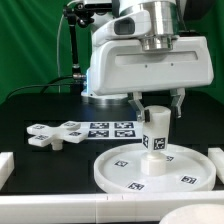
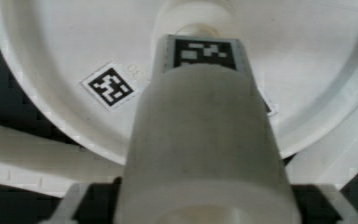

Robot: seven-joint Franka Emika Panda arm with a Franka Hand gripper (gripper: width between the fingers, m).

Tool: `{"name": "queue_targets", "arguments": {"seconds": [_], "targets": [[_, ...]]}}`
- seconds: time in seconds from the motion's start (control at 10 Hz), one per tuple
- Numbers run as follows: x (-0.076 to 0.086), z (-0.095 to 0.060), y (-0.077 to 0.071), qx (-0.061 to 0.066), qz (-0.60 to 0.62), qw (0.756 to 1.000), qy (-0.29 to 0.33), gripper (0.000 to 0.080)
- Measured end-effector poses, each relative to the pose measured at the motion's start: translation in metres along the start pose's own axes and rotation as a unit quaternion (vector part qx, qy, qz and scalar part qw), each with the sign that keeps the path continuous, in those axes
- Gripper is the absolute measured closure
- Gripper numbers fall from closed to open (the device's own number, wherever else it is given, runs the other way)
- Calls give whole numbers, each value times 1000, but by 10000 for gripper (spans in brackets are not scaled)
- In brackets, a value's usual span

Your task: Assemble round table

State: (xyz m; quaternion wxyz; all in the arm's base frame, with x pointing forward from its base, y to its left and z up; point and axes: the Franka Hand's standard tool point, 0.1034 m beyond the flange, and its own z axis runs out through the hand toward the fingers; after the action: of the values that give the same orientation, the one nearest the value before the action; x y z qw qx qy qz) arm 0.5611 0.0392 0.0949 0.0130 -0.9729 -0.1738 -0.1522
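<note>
Progress: roughly at the halfway mark, judging by how the parts are lying.

- The round disc is lying flat on the table, rim up, toward the exterior view's right.
- The cylinder leg is standing upright at about the disc's centre, bottom end touching the disc. Can't tell whether it's threaded home or only resting there; the joint isn't resolving in either view.
- The cross-shaped piece is sitting loose on the table, well apart from the disc on the exterior view's left, just beside the marker board. So it's not fitted yet.
- What's remaining, in my reading: seating the leg if it isn't tight, then bringing the cross piece over and mounting it on the leg's free end.

Arm pose:
- The wrist is hanging at a slight tilt over the disc, with the gripper centred on the leg's axis.
- The jaws are sitting either side of the leg's top end. They've stopped partway closed with the leg between them, so I'm reading them as gripping it.
- The wrist view is looking straight down the leg's length onto the disc, which agrees with that alignment.

Risk: the leg is standing tall on a narrow base, so any sideways nudge could be tipping it.
</note>
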Motion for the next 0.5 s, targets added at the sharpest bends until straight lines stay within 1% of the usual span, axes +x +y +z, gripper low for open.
{"name": "queue_targets", "arguments": {"seconds": [0.1, 0.3, 0.5], "targets": [[-3, 3, 0, -1, 1, 1000, 0, 390], [-4, 4, 3, -9, 3, 1000, 12, 390], [-3, 4, 9, -25, 5, 999, 37, 390]]}}
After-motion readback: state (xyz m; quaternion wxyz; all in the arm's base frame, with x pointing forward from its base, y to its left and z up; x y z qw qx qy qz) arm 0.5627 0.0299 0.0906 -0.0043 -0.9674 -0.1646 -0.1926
